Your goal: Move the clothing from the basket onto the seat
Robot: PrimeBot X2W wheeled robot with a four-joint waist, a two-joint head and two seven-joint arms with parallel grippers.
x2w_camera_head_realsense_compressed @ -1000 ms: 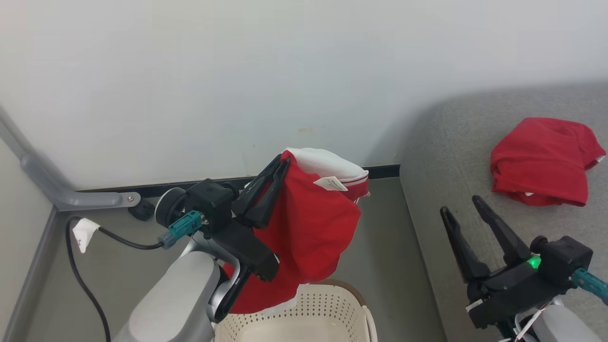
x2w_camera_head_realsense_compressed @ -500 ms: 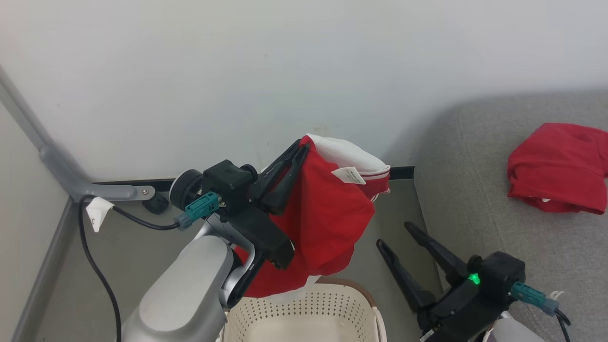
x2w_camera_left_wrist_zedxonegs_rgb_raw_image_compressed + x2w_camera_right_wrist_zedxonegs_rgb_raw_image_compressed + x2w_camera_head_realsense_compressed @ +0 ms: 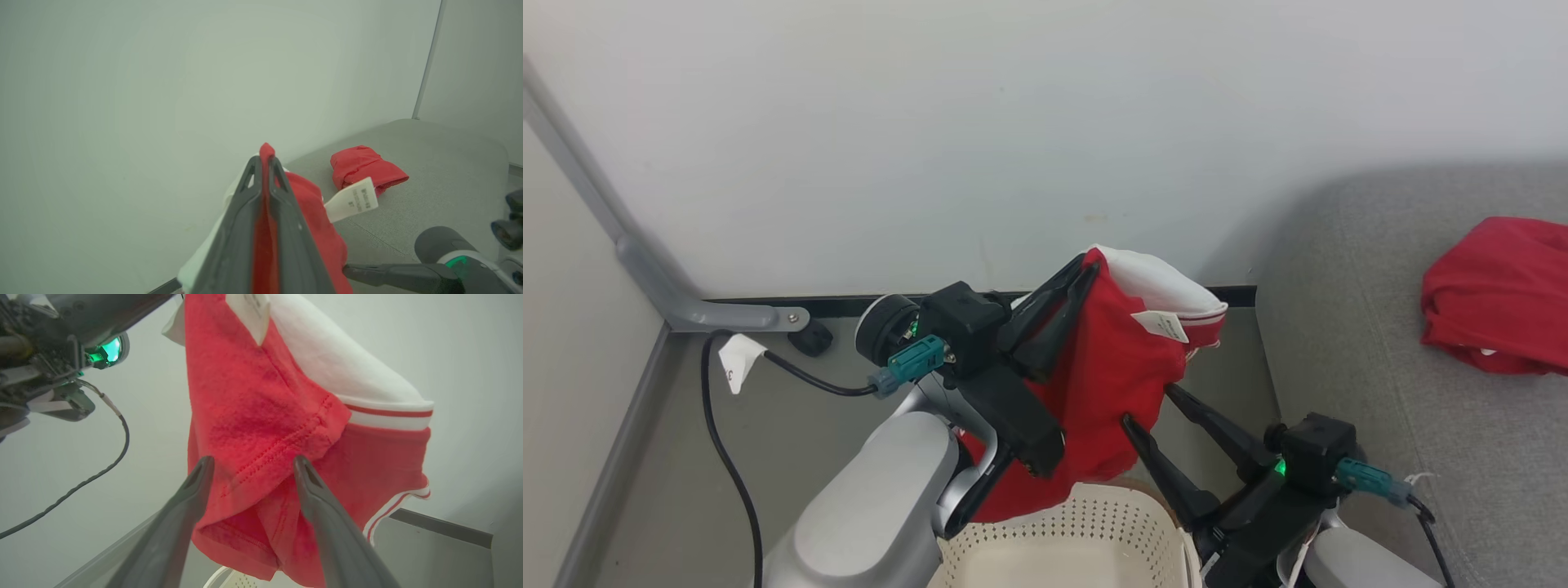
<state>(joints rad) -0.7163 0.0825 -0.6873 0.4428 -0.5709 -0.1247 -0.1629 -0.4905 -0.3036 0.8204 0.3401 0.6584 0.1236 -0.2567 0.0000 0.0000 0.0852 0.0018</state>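
A red garment with white striped trim and a white label [image 3: 1111,384] hangs above the cream perforated basket [image 3: 1078,531]. My left gripper [image 3: 1086,265] is shut on its top fold. The left wrist view shows those fingers [image 3: 265,161] pinching the red cloth [image 3: 316,216]. My right gripper [image 3: 1147,406] is open, its tips at the garment's lower right edge. In the right wrist view its gripper [image 3: 252,461] frames the hanging cloth [image 3: 265,416], just short of it. A plain red garment [image 3: 1499,294] lies crumpled on the grey seat [image 3: 1339,343].
A white wall stands close behind, with a black skirting strip [image 3: 849,300] at its foot. A grey metal bracket [image 3: 719,314] is on the floor at the left, and a black cable hangs from my left gripper. The seat's rounded edge [image 3: 1266,367] is just right of the basket.
The head view has shifted. My right gripper, still open, has swung left from over the seat to the hanging garment's lower edge. The left gripper keeps its hold.
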